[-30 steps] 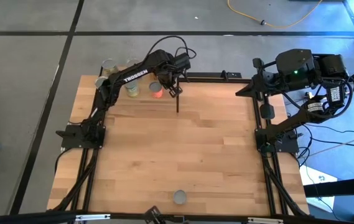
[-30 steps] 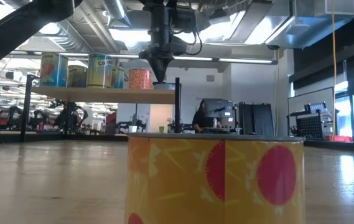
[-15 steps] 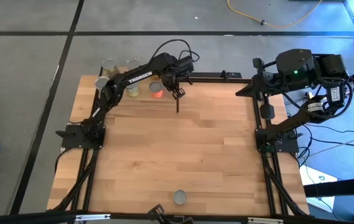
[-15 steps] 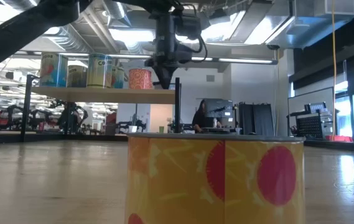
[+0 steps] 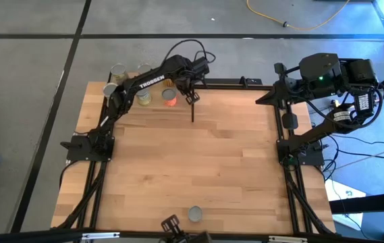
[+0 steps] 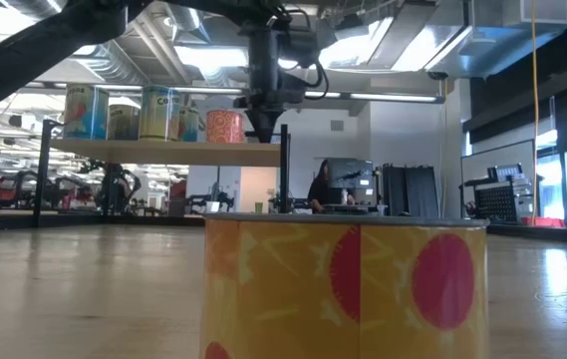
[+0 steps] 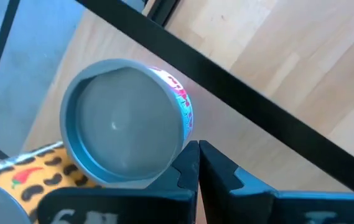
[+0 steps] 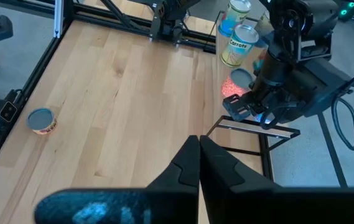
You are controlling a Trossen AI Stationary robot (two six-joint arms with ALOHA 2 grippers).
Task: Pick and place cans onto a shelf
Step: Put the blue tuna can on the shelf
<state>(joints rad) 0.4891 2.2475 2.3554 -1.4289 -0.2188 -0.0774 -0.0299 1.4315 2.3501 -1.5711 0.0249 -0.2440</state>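
Shelf [image 6: 163,152]: raised light-wood board on thin black posts, stood along the far edge of the table [image 5: 198,162], toward its left corner.

Cans on shelf: row of tins; blue-labelled can [image 6: 86,112] at the outer end, then a yellowish one, another blue-and-cream one, and an orange-pink can [image 6: 224,126] nearest the inner post. From above, silver top of the end can [image 5: 169,94] visible just beside the arm's wrist.

Left gripper [image 5: 193,98]: hung above the shelf's inner end, just beside the orange-pink can, fingers pressed together, nothing between them. Closed fingertips [image 7: 196,163] sat close to the rim of a silver-topped can [image 7: 127,129] with a pink-and-teal label.

Lone can [image 5: 195,214]: silver top, stood on the table at the near edge, well apart from the shelf; filled the low view as a yellow tin with red discs [image 6: 343,289].

Right gripper [image 8: 199,158]: fingers shut, empty, parked off the table's right far corner, pointed across the tabletop.

Background: person seated at a monitor [image 6: 321,186], beyond the table.
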